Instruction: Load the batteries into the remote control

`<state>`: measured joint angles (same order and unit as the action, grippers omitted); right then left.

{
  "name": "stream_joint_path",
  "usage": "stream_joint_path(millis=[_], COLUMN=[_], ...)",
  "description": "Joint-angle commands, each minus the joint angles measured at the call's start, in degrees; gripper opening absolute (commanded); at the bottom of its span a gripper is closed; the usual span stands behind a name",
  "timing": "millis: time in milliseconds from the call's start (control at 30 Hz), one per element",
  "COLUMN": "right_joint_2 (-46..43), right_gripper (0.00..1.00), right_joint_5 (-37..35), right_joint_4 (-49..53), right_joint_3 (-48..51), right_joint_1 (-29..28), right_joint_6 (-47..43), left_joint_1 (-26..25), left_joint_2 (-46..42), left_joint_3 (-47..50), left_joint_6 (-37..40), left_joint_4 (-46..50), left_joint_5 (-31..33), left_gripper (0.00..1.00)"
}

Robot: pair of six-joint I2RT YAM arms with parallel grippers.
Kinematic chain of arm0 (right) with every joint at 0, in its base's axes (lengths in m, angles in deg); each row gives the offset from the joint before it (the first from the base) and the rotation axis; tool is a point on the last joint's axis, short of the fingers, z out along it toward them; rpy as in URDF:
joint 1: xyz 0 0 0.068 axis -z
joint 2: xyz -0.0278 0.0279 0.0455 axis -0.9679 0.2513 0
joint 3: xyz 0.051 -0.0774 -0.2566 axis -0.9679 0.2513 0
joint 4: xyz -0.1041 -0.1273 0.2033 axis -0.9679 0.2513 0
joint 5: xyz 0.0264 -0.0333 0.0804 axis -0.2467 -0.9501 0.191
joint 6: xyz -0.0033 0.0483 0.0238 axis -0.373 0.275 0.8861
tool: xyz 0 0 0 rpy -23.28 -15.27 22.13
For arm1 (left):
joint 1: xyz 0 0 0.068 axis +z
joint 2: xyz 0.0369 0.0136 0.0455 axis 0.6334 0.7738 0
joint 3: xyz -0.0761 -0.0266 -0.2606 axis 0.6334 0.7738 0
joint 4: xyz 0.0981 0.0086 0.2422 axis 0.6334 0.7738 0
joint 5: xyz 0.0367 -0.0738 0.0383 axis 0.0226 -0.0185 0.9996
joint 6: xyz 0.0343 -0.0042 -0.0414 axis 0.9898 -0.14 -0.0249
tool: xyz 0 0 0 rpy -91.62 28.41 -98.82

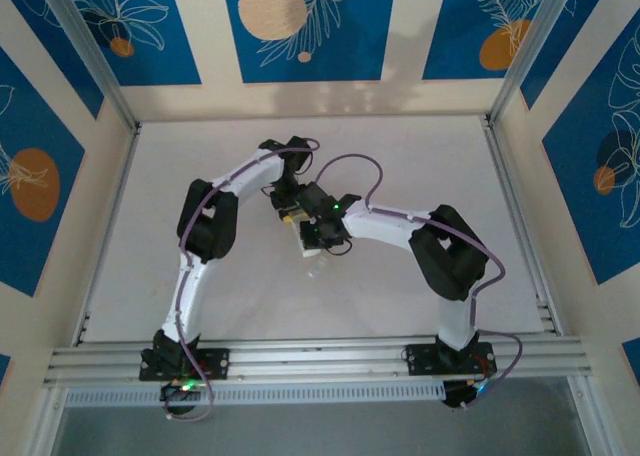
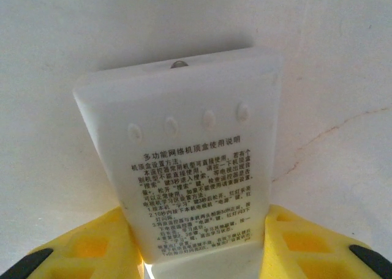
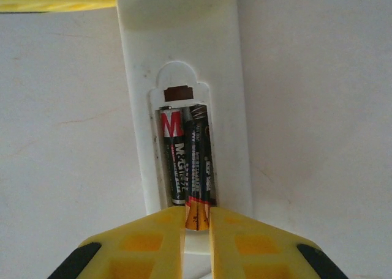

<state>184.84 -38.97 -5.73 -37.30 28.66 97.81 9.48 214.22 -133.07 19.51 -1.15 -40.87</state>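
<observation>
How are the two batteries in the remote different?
The red-marked battery has a big red letter; the orange-tipped battery has small pale print and an orange end. The right end effector pinches the orange-tipped one's end, not the red-marked one. Both are slim, dark, side by side in the remote.

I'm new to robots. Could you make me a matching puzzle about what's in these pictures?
1 left gripper
2 right gripper
3 red-marked battery
4 remote control

A lies in the open compartment
B white, printed text on its back
C clamps the remote's end
D pinches the orange-tipped battery

Pairs: 1-C, 2-D, 3-A, 4-B
</observation>
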Motion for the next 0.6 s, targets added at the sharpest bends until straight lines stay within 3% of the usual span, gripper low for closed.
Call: stream_joint_path(millis=[0, 567], right_joint_2=[1.0, 4.4], right_gripper=[0.18, 0.15], right_joint_5=[-1.0, -7.8], right_joint_4=[2.2, 7.1], right_joint_3=[-1.9, -4.5], right_joint_1=[-0.9, -1.8], right_joint_6=[-1.1, -4.1], left_joint_1=[-0.3, -0.2], left_joint_2=[1.0, 0.7], left_joint_3=[-1.8, -1.9], left_joint_6=[-0.2, 0.3], left_joint_4=[2.4, 2.6], left_joint_5=[-1.5, -1.5], left_gripper=[0.33, 0.31])
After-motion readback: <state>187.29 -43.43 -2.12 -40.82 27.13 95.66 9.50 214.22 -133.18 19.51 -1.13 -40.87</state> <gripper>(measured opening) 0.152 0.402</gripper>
